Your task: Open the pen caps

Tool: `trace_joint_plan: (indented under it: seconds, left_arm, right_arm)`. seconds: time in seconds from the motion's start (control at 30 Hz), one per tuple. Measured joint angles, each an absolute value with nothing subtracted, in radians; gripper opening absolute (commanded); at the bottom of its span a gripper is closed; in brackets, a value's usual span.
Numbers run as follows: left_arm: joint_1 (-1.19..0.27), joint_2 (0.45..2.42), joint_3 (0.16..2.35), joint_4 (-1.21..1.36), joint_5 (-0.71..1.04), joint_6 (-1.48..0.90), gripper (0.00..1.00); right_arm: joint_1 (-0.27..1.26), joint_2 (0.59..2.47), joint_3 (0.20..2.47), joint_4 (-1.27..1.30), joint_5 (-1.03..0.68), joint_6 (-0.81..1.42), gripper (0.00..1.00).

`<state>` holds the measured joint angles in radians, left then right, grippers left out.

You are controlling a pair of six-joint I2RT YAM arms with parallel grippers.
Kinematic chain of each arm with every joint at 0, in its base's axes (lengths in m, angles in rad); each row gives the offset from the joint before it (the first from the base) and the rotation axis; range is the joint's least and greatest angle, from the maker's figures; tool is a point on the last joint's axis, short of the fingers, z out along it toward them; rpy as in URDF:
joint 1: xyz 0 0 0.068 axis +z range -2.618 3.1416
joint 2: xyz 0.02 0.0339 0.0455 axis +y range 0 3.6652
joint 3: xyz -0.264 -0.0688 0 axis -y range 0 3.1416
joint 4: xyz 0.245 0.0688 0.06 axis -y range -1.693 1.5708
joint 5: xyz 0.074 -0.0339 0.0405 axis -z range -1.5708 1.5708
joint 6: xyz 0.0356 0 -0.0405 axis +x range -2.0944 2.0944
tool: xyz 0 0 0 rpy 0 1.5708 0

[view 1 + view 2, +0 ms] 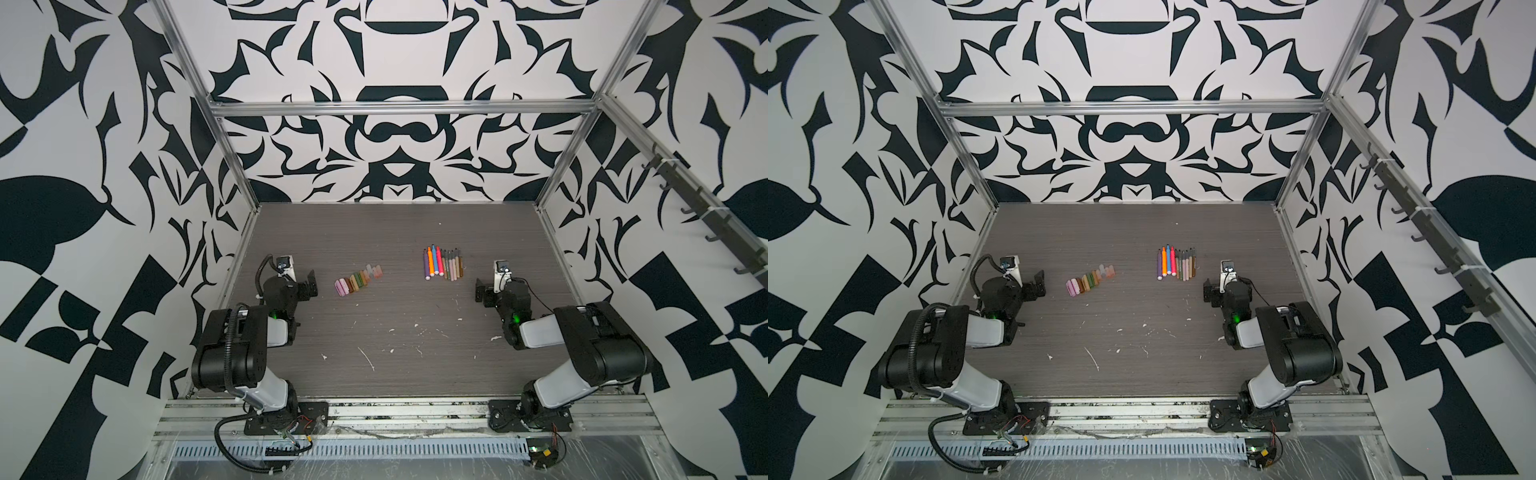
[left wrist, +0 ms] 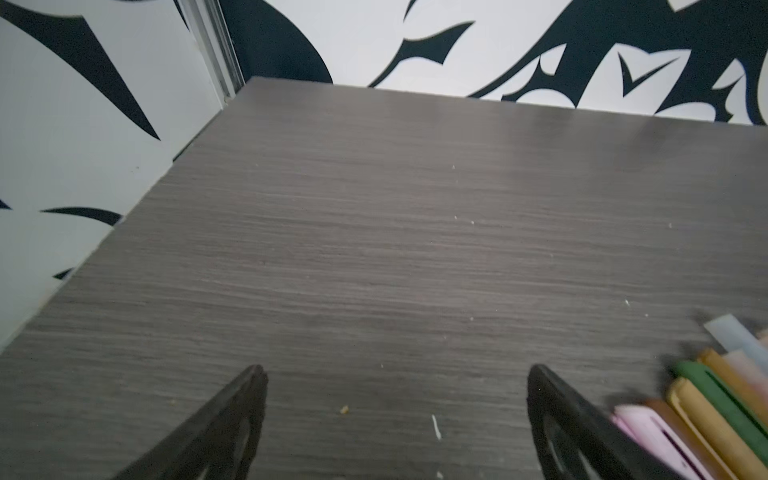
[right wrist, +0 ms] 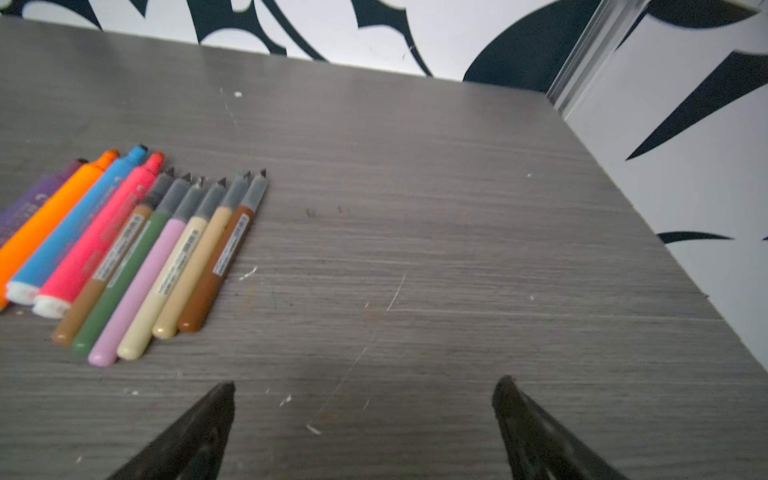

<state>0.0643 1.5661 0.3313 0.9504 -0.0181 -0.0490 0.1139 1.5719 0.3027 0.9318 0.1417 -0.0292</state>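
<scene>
Several pen caps (image 1: 358, 280) (image 1: 1090, 280) lie side by side in a slanted row on the left half of the table; they are pink, brown, olive, tan and pale. Several pens (image 1: 442, 264) (image 1: 1176, 264) lie in a row on the right half with bare tips pointing away. My left gripper (image 1: 309, 284) (image 1: 1038, 284) (image 2: 395, 374) is open and empty, just left of the caps (image 2: 706, 407). My right gripper (image 1: 481, 291) (image 1: 1209, 291) (image 3: 368, 384) is open and empty, just right of the pens (image 3: 137, 249) and slightly nearer.
The grey wood-grain table (image 1: 395, 232) carries scattered white flecks (image 1: 368, 357) in its near half. Patterned walls and aluminium frame posts (image 1: 232, 166) close in the back and both sides. A metal rail (image 1: 395, 409) holds both arm bases at the front.
</scene>
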Motion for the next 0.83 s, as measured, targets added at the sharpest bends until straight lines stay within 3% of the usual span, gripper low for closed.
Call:
trace_joint_plan:
  seconds: [0.83]
  left_arm:
    - [0.071,1.566,0.367,0.911,-0.090,-0.085,0.99]
  right_arm:
    - [0.076,1.572,0.340,0.887,0.141,-0.003,1.00]
